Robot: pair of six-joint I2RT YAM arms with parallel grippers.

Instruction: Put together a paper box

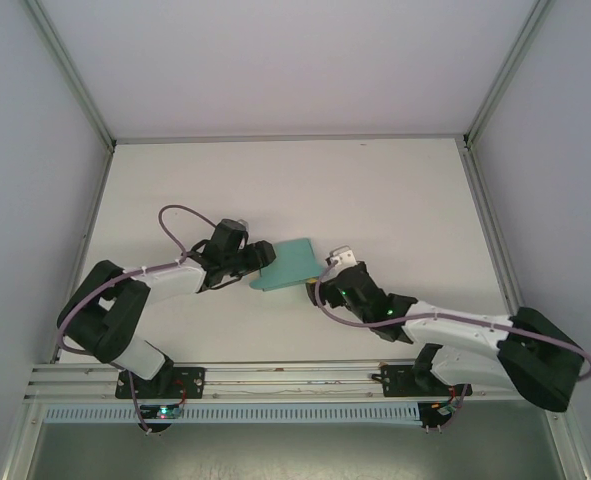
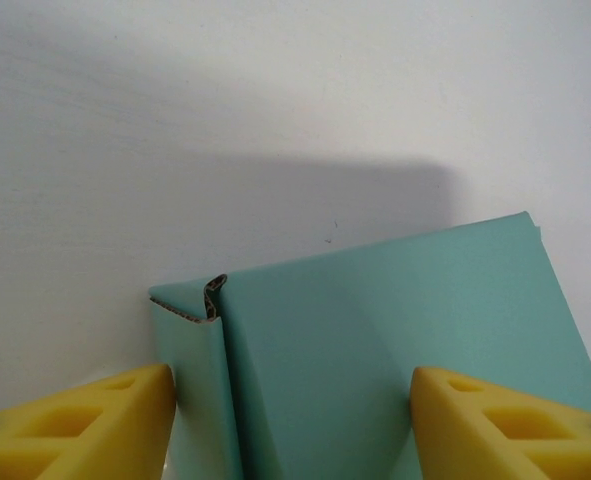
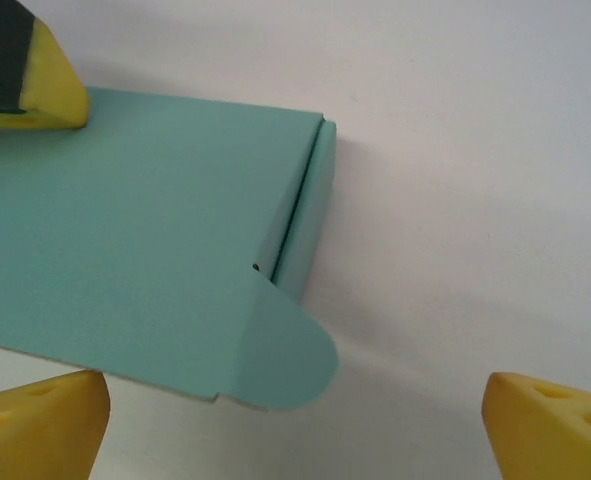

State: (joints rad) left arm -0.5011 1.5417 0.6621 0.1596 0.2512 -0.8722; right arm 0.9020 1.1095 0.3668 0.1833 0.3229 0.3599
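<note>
Teal card box [image 1: 285,265] lies between the left gripper's [image 2: 293,385] half-open fingers — right gripper [image 3: 295,385] gapes wide beside it, holding nothing.

White table [image 1: 395,190], seemingly grey walls [image 1: 35,150]

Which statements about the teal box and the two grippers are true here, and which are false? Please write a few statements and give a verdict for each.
1. The paper box is teal-green. True.
2. The right gripper is clamped shut on the box. False: its jaws stand wide open and hold nothing.
3. A rounded tab sticks out at one corner of the box. True.
4. The box lies at the far edge of the table. False: it lies near the middle, between the two grippers.
5. The left gripper has yellow fingers. True.
</note>
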